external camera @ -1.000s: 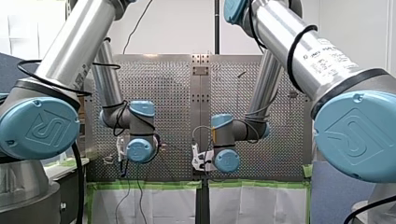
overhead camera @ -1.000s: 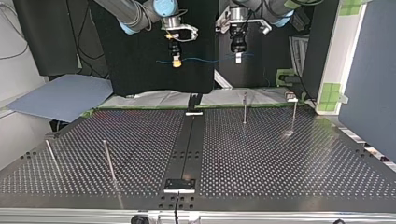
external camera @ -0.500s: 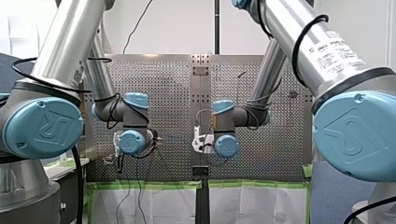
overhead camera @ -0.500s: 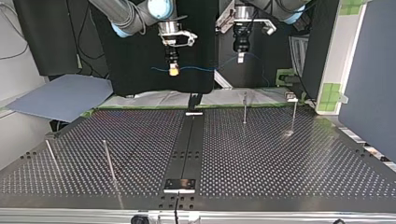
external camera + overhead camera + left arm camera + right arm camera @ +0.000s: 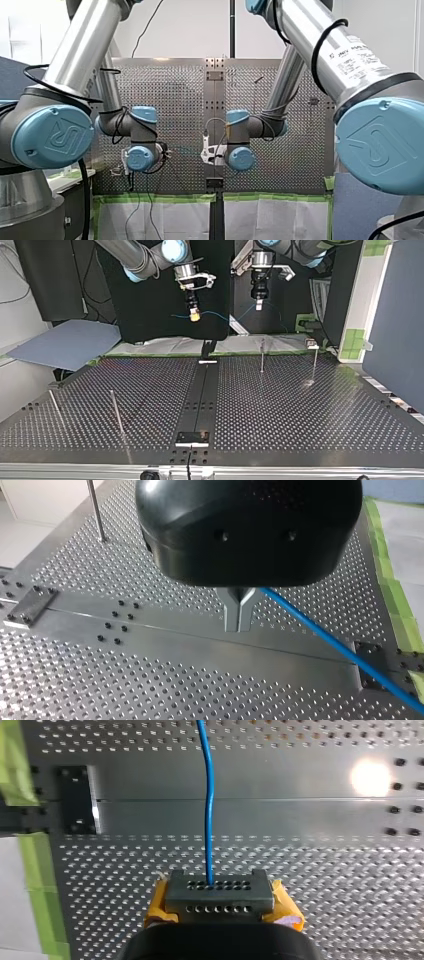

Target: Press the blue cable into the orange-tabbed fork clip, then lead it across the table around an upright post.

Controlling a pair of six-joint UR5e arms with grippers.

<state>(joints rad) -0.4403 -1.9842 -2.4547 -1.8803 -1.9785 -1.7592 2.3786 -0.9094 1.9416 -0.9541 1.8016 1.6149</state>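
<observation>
My left gripper (image 5: 239,625): metal fingers (image 5: 231,612) pressed together, with the blue cable (image 5: 325,635) coming out at their side and slanting away above the table (image 5: 125,680)
My right gripper (image 5: 219,890): yellow pads (image 5: 161,906) apart, either side of a grey holed block; the cable leaves from the block and runs straight ahead
Cable's place: in the air, well clear of the table, slung between the two grippers near the far edge in the top view; a short loose tail pokes out past my right gripper
How it will handle: I judge it thin, light and limp with a little spring, since the span between the grippers dips instead of lying straight; the smooth jacket may slide through the grippers under a hard pull
Where to hold: close on either side of the stretch meant for the clip, so that a short span stays taut enough to press down
Fork clip: I can make out no orange tab in any view, so its place is unknown
Posts (image 5: 262,356): thin upright rods on the table, well apart from the cable
Likely trouble: a long slack span would bow and miss the fork — or ride up a post
</observation>
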